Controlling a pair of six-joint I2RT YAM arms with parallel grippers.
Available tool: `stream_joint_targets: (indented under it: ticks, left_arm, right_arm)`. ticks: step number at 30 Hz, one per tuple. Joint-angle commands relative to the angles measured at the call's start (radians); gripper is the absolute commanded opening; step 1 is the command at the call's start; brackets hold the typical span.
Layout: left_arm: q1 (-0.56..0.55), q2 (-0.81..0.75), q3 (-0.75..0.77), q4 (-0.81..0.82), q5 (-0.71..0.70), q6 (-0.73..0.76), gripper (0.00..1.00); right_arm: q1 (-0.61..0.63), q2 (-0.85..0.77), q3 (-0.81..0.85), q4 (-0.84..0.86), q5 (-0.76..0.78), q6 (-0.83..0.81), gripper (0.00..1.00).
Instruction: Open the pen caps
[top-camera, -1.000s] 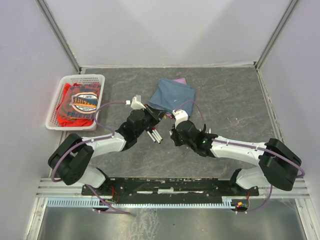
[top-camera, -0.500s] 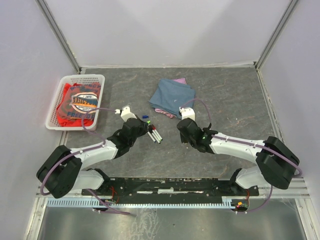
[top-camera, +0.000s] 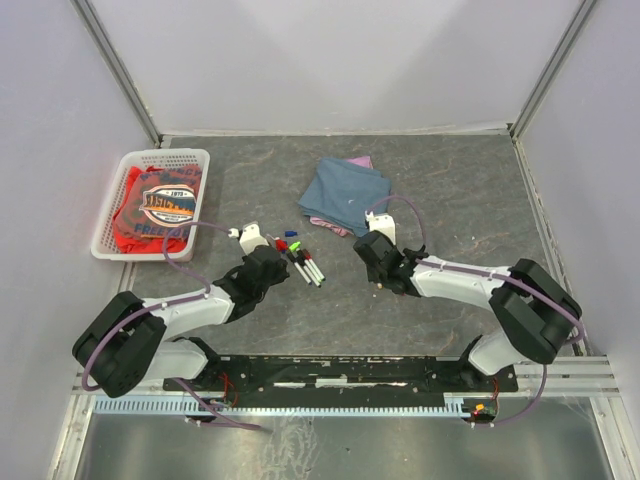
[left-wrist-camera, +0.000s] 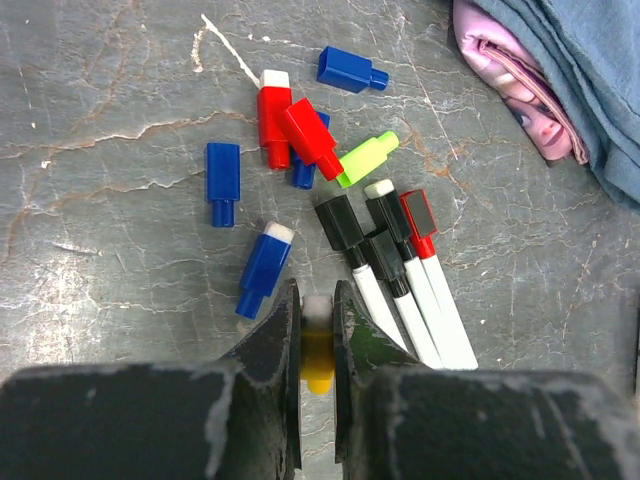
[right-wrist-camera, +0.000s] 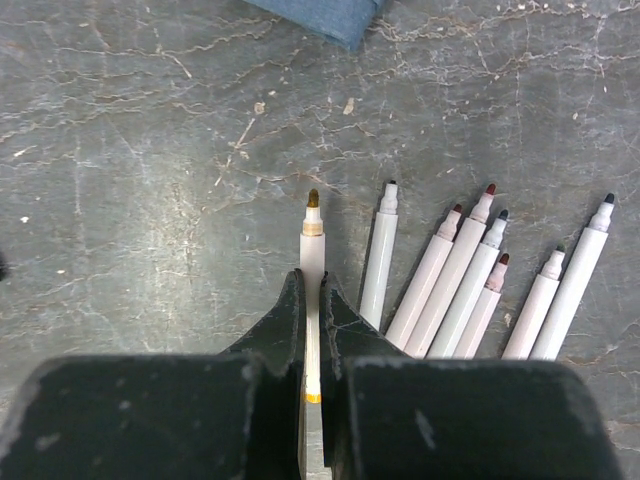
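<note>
1. Gripping a yellow cap (left-wrist-camera: 318, 362), the left gripper (left-wrist-camera: 318, 312) has its fingers nearly closed on the cap's sides. The cap's white end pokes out towards 12 o'clock.
2. The right gripper (right-wrist-camera: 312, 300) is also almost closed. It is clamped round the barrel of a bare pen (right-wrist-camera: 313, 240) whose tip points to 12 o'clock. This pen and the yellow cap are well apart, so that pair looks finished.
3. Done so far: seven uncapped pens (right-wrist-camera: 465, 270) fan out on the table (right-wrist-camera: 150, 150) at 2 o'clock of the right gripper, with their tips exposed.
4. Also done: loose caps (left-wrist-camera: 310, 138) in red, blue and green lie scattered at 12 o'clock of the left gripper. Several of them touch or overlap.
5. Left to do: a small bunch of capped pens (left-wrist-camera: 392, 262) lies at 1 o'clock of the left gripper, wearing black and red caps. I count three or four, but they lie too close together to be sure.
6. I judge the task roughly two-thirds through. The likely next move is to set down the cap and pen, then go to the capped bunch.
7. The blue cloth (left-wrist-camera: 580, 60), at 2 o'clock beyond the caps, plays no part.
</note>
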Motion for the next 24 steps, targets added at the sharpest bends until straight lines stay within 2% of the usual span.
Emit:
stream_joint_targets:
  ticks: [1, 14, 24]
  left_arm:
    - [0.002, -0.014, 0.000, 0.015, -0.035, 0.051, 0.12]
    - [0.002, -0.014, -0.006, 0.017, -0.031, 0.047, 0.25]
    - [0.002, -0.007, -0.016, 0.027, -0.034, 0.044, 0.33]
  right_arm:
    - [-0.015, 0.027, 0.045, -0.010, 0.030, 0.025, 0.01]
    - [-0.036, 0.055, 0.052, -0.055, 0.052, 0.055, 0.22]
    - [-0.035, 0.032, 0.051, -0.060, 0.060, 0.048, 0.33]
